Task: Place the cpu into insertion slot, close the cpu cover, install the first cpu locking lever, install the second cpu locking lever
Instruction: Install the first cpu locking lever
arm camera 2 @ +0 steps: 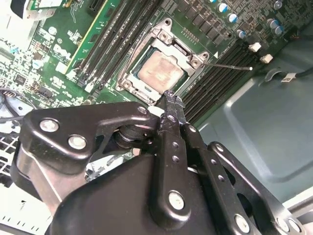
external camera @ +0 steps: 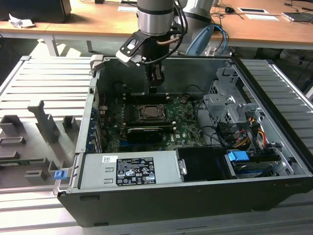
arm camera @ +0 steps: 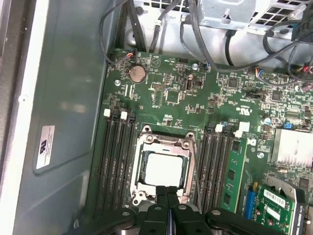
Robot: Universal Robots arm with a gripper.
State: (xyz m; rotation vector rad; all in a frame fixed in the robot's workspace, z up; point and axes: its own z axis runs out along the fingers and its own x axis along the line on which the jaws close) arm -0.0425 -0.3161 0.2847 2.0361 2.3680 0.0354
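Observation:
The cpu [arm camera: 164, 169] lies flat in the insertion slot [arm camera: 140, 197], its pale metal face showing through the opening of the cpu cover [arm camera: 166, 143], which lies down over it. In the second wrist view the cpu [arm camera 2: 160, 68] sits inside the cover's frame [arm camera 2: 172, 45], and a thin lever rod [arm camera 2: 230, 65] sticks out sideways from one corner. My gripper [arm camera: 167, 189] is shut with nothing between its fingers, its tips [arm camera 2: 171, 96] hovering over the socket's edge. In the exterior view the gripper [external camera: 155, 87] hangs just behind the socket [external camera: 151, 112].
The socket sits on a green motherboard [arm camera: 176, 93] inside an open computer case [external camera: 274, 147]. Rows of black memory slots [arm camera: 117, 156] flank it on both sides. Cables and a drive cage [external camera: 230, 107] crowd the exterior view's right; a power supply [external camera: 127, 169] lies at the front.

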